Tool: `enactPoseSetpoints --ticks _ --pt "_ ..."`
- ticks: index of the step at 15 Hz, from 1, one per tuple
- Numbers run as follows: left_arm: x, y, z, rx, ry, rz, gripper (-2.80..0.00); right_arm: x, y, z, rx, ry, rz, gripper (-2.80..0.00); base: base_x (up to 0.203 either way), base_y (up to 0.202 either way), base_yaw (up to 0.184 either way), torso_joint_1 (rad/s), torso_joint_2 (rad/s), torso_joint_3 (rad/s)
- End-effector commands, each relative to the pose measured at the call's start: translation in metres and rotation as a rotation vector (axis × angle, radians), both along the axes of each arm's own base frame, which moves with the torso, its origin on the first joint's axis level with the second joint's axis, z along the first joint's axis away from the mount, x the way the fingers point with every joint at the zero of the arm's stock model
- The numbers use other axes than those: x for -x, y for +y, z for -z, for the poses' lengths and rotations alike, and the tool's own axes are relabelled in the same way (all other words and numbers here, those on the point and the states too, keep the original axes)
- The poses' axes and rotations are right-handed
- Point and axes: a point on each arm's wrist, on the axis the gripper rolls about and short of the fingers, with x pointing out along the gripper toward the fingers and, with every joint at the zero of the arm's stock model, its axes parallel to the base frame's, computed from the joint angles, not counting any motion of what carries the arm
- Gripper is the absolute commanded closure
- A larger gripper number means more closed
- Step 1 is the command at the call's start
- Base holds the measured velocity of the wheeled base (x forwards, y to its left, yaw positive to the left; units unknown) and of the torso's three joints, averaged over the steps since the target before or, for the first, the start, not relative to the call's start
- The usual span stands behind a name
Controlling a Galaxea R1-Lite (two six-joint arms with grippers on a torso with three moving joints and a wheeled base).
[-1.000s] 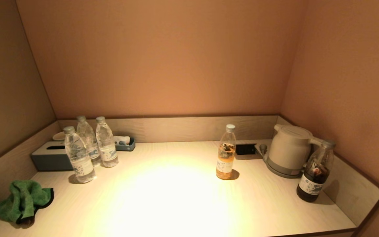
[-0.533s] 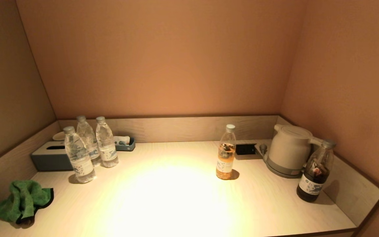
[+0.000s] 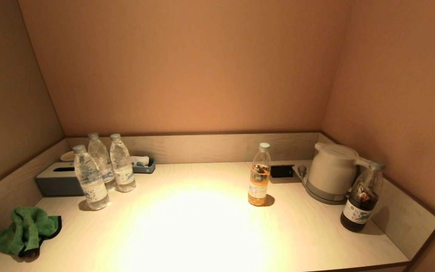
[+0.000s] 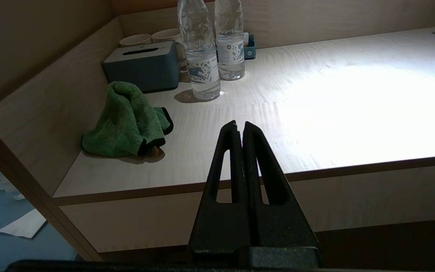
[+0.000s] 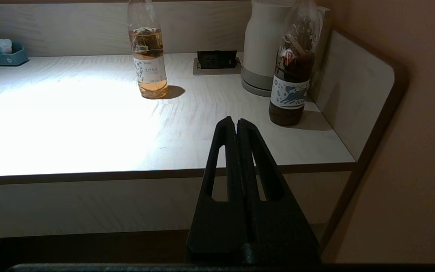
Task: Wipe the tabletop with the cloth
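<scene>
Pale wood-grain tabletop (image 3: 202, 226) lit bright at centre; crumpled green cloth with black trim (image 3: 26, 230) lying at its near left corner, against the side panel. Black left gripper (image 4: 239, 126) and black right gripper (image 5: 236, 123) both pressed closed on nothing, held off the near edge.

Both grippers: matte black, tapered triangular jaws w/ long slot cutouts.

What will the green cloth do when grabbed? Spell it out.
The green cloth lies crumpled in soft folds, so it will likely droop and unfold when lifted. Its terry pile probably grips well. It looks light, so the shut left gripper should manage easily.
</scene>
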Motion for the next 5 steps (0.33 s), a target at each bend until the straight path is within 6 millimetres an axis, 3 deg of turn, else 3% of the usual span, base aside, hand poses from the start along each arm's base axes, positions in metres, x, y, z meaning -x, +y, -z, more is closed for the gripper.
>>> enactPoseSetpoints --ticks 1,5 --pt "0.0000 0.0000 0.0000 0.000 0.000 0.000 0.00 -0.0001 0.0000 -0.0001 0.000 0.001 0.000 0.00 0.000 0.000 0.000 0.000 0.00 0.000" --pt "0.0000 0.0000 0.0000 0.000 0.000 -0.001 0.00 -0.0001 0.0000 -0.0001 0.001 0.001 0.000 0.00 0.000 0.000 0.000 0.000 0.00 0.000"
